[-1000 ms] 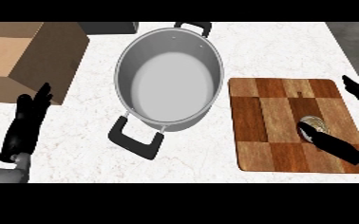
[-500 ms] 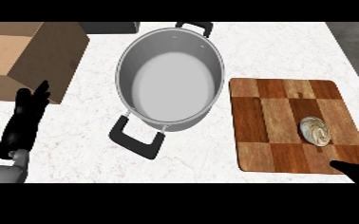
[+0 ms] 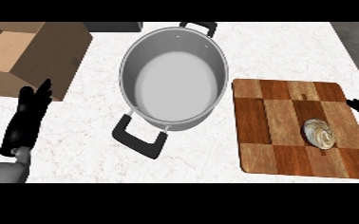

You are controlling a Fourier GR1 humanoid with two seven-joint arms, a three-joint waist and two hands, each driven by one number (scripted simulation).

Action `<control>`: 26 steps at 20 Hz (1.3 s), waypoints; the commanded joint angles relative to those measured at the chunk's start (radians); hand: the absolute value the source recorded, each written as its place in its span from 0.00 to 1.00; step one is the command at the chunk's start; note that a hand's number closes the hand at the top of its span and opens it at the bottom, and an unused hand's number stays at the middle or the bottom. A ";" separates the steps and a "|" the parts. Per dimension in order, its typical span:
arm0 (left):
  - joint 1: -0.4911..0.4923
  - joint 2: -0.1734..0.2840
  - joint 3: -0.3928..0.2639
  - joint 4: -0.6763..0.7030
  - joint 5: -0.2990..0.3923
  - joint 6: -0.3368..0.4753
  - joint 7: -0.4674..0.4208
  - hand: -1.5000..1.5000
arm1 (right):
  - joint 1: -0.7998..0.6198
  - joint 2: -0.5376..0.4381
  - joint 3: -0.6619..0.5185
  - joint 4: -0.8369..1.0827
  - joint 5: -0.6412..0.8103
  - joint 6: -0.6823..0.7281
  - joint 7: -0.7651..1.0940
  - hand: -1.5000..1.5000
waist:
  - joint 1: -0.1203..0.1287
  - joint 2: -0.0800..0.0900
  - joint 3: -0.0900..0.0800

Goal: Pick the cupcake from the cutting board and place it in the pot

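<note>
The cupcake (image 3: 320,134), pale with a swirled top, sits on the right part of the wooden cutting board (image 3: 270,123), and nothing touches it. The large steel pot (image 3: 174,83) with black handles stands in the middle of the counter, left of the board, with nothing inside. My left hand (image 3: 24,121) rests at the left edge, open, fingers up. Of my right hand only a small black sliver (image 3: 353,102) shows at the right edge, above the cupcake and apart from it.
A cardboard box (image 3: 38,52) stands at the back left, close to my left hand. A dark object (image 3: 112,26) lies at the counter's far edge. One pot handle (image 3: 140,137) juts toward me over the white marble counter (image 3: 84,161).
My right hand, which was at the cupcake a second ago, has pulled away off the right edge. The cupcake stays on the board. The left hand has barely moved.
</note>
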 commanded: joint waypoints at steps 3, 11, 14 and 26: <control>-0.035 -0.034 0.016 0.040 -0.028 -0.017 0.005 0.50 | -0.057 0.054 0.022 0.003 0.005 0.127 0.143 0.00 | -0.004 0.000 0.002; 0.016 -0.039 0.074 0.015 -0.056 -0.071 -0.023 0.50 | -0.085 0.216 0.031 0.149 0.158 0.163 0.065 0.00 | -0.004 -0.001 0.003; -0.075 -0.089 0.077 0.177 -0.089 -0.047 -0.103 0.50 | -0.120 0.237 0.033 0.207 0.174 0.187 0.050 0.00 | -0.009 0.001 0.002; 0.068 -0.131 0.089 -0.140 -0.150 -0.074 0.067 0.50 | -0.172 0.394 0.017 0.370 0.400 0.204 -0.097 0.00 | 0.000 -0.002 0.003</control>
